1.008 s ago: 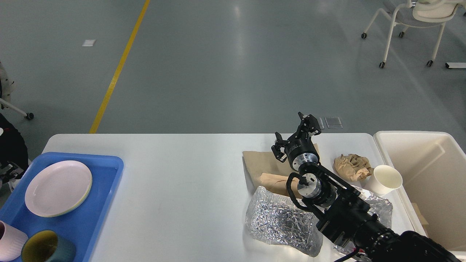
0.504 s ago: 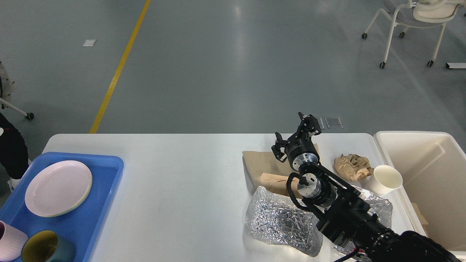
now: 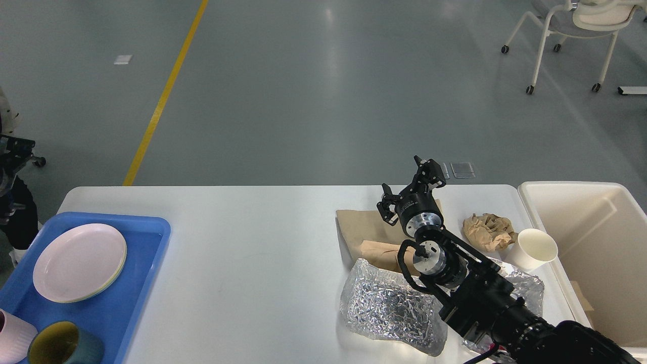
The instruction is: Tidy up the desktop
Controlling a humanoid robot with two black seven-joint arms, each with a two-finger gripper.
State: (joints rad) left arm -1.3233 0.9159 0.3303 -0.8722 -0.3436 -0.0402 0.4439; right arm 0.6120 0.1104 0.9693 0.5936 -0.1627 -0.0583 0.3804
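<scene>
The desktop (image 3: 252, 242) fills the lower part of the head view, and its contents are sorted by kind, left to right. At the far left a blue tray (image 3: 146, 263) holds the crockery: a pale plate (image 3: 78, 263) flat in the middle, and at the bottom edge a pink cup (image 3: 12, 341) beside a dark cup (image 3: 63, 346). Reusable ware appears to be gathered here, apart from the rubbish. The left gripper is partly in view at the left edge.

The middle of the desktop is bare. To the right lies the litter: a flat brown paper bag (image 3: 361, 230), a crumpled foil sheet (image 3: 389, 308) nearer the robot, then a wad of brown paper (image 3: 488, 231) touching a white paper cup (image 3: 530, 248) tipped on its side. All sit close to the cream bin (image 3: 606, 242) at the right end, probably so they can be dropped in with short moves.

The right gripper (image 3: 412, 184) hangs over the far end of the bag with its fingers spread and nothing between them, likely poised to choose a piece of litter.
</scene>
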